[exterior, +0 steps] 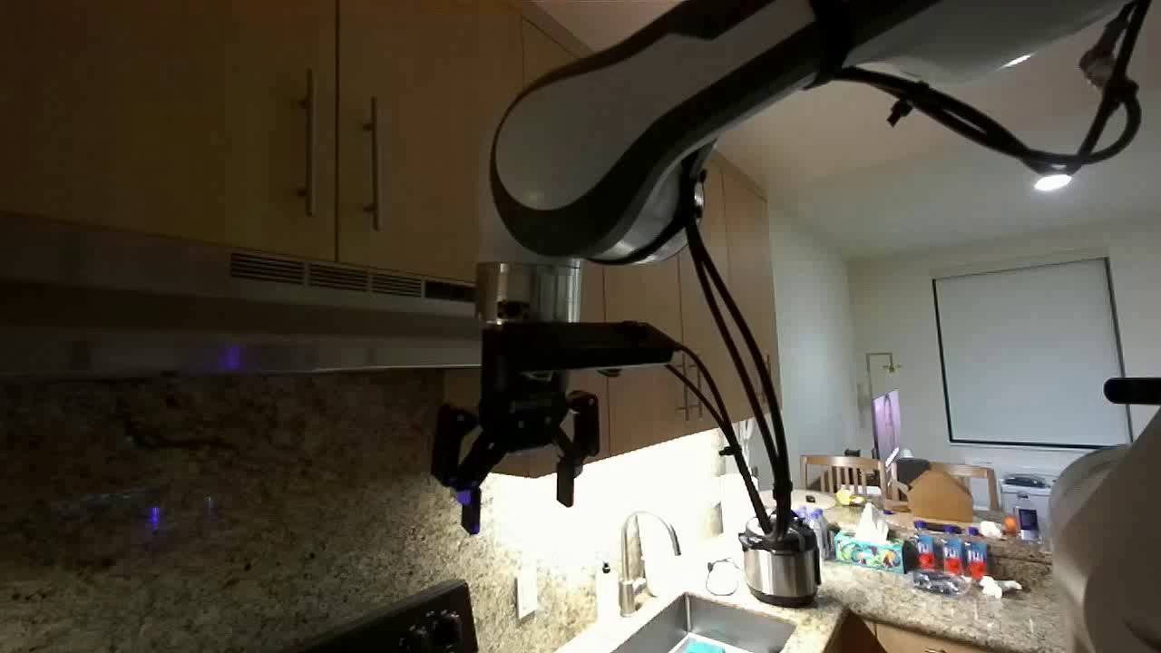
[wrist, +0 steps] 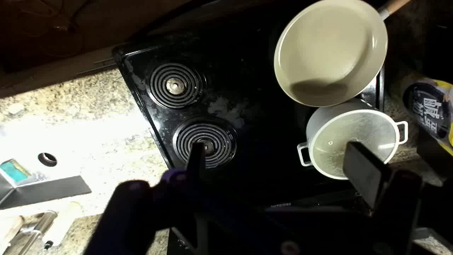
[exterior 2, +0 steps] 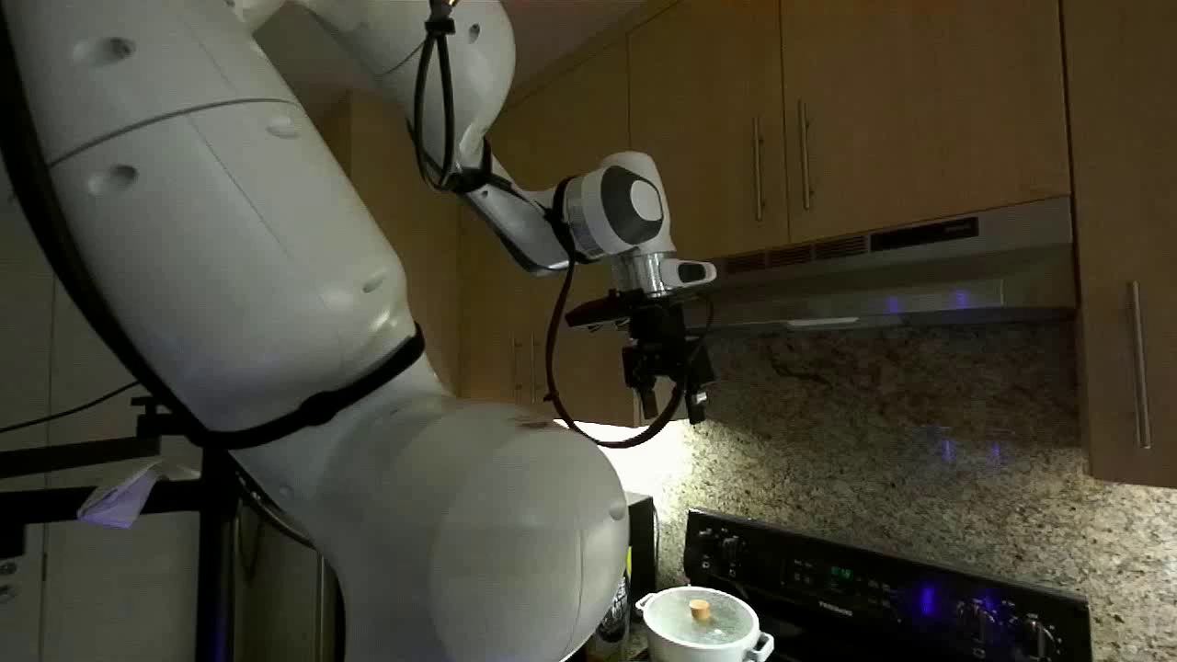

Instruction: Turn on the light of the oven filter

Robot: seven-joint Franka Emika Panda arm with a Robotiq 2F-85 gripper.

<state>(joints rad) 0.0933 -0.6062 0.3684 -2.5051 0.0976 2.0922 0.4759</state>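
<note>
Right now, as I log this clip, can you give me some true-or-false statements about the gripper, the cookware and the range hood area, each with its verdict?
1. The gripper is open. True.
2. The gripper points upward. False: it points down in both exterior views.
3. The wrist view shows two coil burners and a white pot. True.
4. The white pot is uncovered. False: a glass lid is on it.
5. Below the range hood, the backsplash is darker than behind the faucet. True.

Kitchen, stove [wrist: 258, 117] (coil burners [wrist: 176, 86]), sink [exterior: 739, 620]
</note>
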